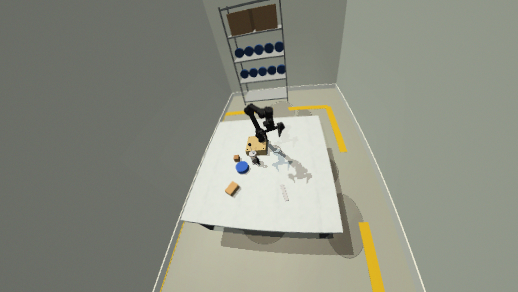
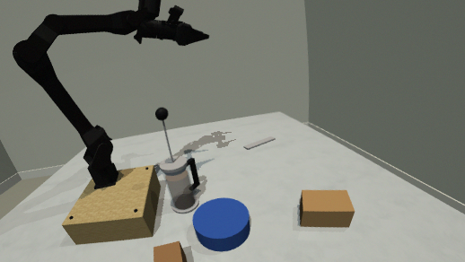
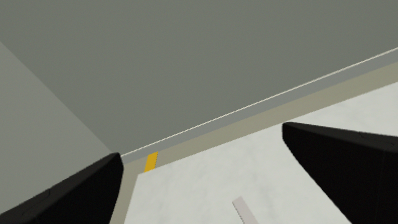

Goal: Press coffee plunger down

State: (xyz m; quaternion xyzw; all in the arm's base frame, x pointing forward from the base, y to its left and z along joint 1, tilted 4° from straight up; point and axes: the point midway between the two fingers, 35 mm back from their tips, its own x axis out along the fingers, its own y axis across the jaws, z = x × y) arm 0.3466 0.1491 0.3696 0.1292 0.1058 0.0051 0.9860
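The coffee press [image 2: 180,188] [image 1: 253,154] stands upright beside the robot's wooden base, with its black handle [image 2: 195,174] on the right in the exterior view. Its plunger rod [image 2: 167,140] stands far up out of the lid, topped by a black knob [image 2: 162,114]. My gripper [image 2: 208,37] [image 3: 203,145] [image 1: 282,130] is open and empty. It is held roughly level, well above the press and off to one side of the knob. Neither the press nor the knob shows in the wrist view.
A blue round disc [image 2: 221,218] [image 1: 242,167] lies close to the press. An orange-brown block [image 2: 326,208] [image 1: 232,188] and a smaller one [image 2: 169,253] [image 1: 236,158] lie farther off. A pale flat bar [image 2: 259,143] [image 1: 284,193] [image 3: 245,210] lies on the white table [image 1: 310,210]. The wooden base [image 2: 112,202] adjoins the press.
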